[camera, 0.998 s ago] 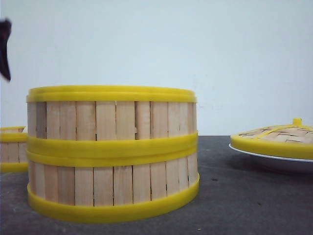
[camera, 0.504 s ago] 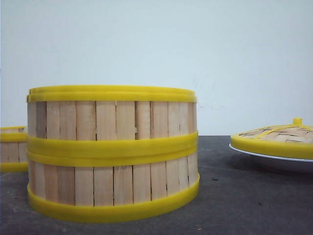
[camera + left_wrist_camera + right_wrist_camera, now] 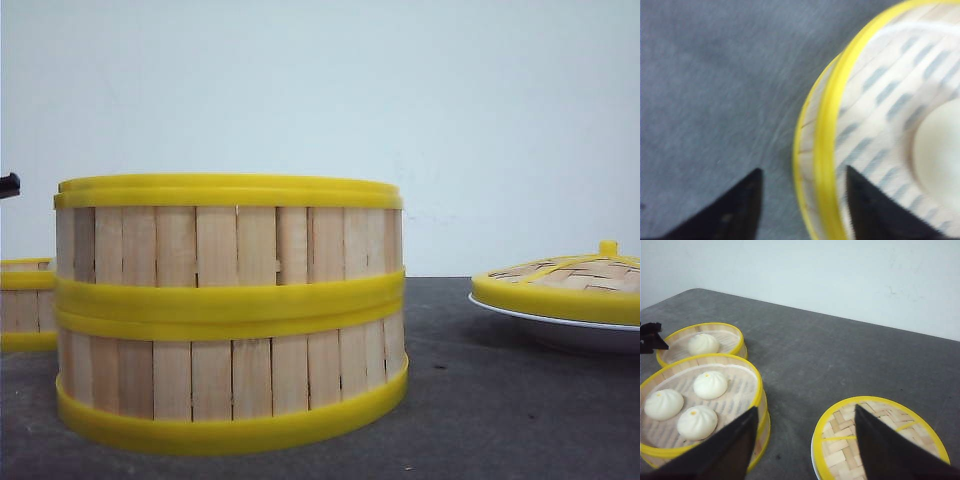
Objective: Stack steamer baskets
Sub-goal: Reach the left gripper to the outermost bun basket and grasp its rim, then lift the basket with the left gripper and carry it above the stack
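Observation:
Two steamer baskets stand stacked near the front, the upper one [image 3: 230, 240] on the lower one [image 3: 230, 375]. The right wrist view shows three buns [image 3: 680, 405] in the top basket [image 3: 737, 385]. A third, single steamer basket [image 3: 25, 305] sits at the far left and holds one bun [image 3: 702, 343]. My left gripper [image 3: 802, 172] is open, with one finger outside and one inside this basket's yellow rim [image 3: 827, 130]. It shows as a dark tip [image 3: 8, 185] at the front view's left edge. My right gripper [image 3: 806, 409] hangs open and empty, high between the stack and the lid.
A domed woven lid [image 3: 565, 280] with a yellow rim and knob rests on a white plate [image 3: 570, 330] at the right. The dark grey table [image 3: 840, 355] runs back to a pale wall.
The left gripper's dark tip was high at the left edge a second ago, left the front view, and now shows lower there. The baskets and lid have not moved.

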Motion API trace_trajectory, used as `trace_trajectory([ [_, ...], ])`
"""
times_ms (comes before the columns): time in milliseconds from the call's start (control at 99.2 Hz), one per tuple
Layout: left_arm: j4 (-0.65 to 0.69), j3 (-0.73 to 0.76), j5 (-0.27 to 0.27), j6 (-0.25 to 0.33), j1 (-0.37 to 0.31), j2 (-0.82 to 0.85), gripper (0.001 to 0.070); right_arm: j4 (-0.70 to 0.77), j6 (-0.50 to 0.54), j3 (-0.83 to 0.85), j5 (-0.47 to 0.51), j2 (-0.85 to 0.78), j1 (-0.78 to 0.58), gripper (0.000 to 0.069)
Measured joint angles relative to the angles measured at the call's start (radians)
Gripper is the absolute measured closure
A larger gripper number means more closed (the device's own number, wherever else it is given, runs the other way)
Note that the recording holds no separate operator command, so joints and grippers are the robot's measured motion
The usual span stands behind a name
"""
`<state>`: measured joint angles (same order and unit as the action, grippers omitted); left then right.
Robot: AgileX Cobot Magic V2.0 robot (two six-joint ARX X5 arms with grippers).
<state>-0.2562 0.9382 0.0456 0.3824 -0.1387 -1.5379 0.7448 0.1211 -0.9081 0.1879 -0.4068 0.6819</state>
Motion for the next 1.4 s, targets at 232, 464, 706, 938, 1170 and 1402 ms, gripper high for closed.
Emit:
trace_trajectory([
  [232, -0.003, 0.003, 0.004, 0.005, 0.017, -0.018, 0.0629, -0.009, 0.000, 0.000, 0.000, 0.000, 0.000, 0.0370],
  [464, -0.008, 0.006, 0.004, 0.012, 0.018, -0.021, 0.0657, -0.035, 0.000, 0.000, 0.000, 0.000, 0.000, 0.0370],
  [706, -0.027, 0.012, 0.004, 0.014, 0.018, -0.021, 0.0677, -0.041, 0.000, 0.000, 0.000, 0.000, 0.000, 0.0370],
  [938, -0.107, 0.052, 0.013, 0.003, 0.006, -0.031, 0.0678, -0.053, 0.000, 0.000, 0.000, 0.000, 0.000, 0.0370],
  [1170, -0.275, 0.217, 0.010, -0.055, 0.003, -0.039, 0.0680, -0.053, 0.000, 0.000, 0.000, 0.000, 0.000, 0.0370],
  [1402, -0.369, 0.373, 0.116, -0.062, -0.029, 0.011, 0.0680, -0.053, 0.000, 0.000, 0.000, 0.000, 0.000, 0.0370],
])
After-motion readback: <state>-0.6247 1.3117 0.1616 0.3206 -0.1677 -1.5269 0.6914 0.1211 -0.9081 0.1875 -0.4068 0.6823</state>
